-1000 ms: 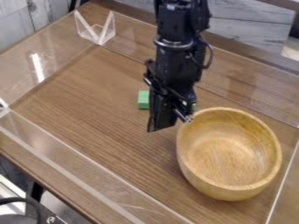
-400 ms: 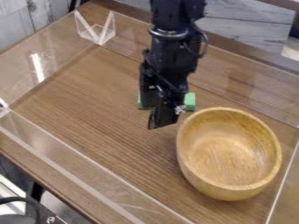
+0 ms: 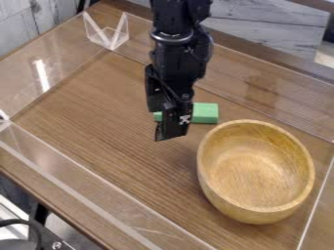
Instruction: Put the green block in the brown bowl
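One gripper (image 3: 173, 115) hung jaws apart over the green block (image 3: 196, 114), left of the brown bowl (image 3: 256, 171); I'd centre, then squeeze.

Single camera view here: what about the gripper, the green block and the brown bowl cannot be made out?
- Green block: both its ends show; the gripper covers the middle.
- Contact: whether the fingers touch the block cannot be told; the dark gripper body hides it.
- Brown bowl: fully visible, empty; grain detail is blurred.
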Available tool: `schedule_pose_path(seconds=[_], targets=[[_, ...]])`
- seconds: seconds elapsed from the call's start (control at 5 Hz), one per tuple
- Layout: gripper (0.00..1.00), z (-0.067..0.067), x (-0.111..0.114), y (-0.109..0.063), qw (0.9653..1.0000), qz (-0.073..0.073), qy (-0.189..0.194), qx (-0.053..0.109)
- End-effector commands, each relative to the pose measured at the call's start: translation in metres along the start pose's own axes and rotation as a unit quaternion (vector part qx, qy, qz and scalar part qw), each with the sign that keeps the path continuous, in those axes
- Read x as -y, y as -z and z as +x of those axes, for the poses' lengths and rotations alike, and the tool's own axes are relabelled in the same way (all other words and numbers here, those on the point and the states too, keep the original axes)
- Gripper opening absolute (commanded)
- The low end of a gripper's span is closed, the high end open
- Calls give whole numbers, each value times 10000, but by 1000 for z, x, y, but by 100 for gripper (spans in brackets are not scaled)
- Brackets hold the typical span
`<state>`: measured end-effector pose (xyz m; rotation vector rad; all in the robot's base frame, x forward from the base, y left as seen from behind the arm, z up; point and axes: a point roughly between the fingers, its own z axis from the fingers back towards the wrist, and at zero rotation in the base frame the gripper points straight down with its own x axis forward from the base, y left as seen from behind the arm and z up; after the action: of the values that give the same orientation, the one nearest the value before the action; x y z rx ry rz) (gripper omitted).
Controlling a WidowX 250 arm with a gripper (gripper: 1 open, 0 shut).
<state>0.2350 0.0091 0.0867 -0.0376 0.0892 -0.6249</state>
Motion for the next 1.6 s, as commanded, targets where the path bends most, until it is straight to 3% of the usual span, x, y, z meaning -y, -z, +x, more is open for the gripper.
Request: schedule_pose_path(seconds=[0.0,0.6,1.4], targets=[[100,4,-12,-8,9987,346,168,337],[100,16,-33,11,9958,592,397,568],[100,26,-51,28,9948,680,343,674]])
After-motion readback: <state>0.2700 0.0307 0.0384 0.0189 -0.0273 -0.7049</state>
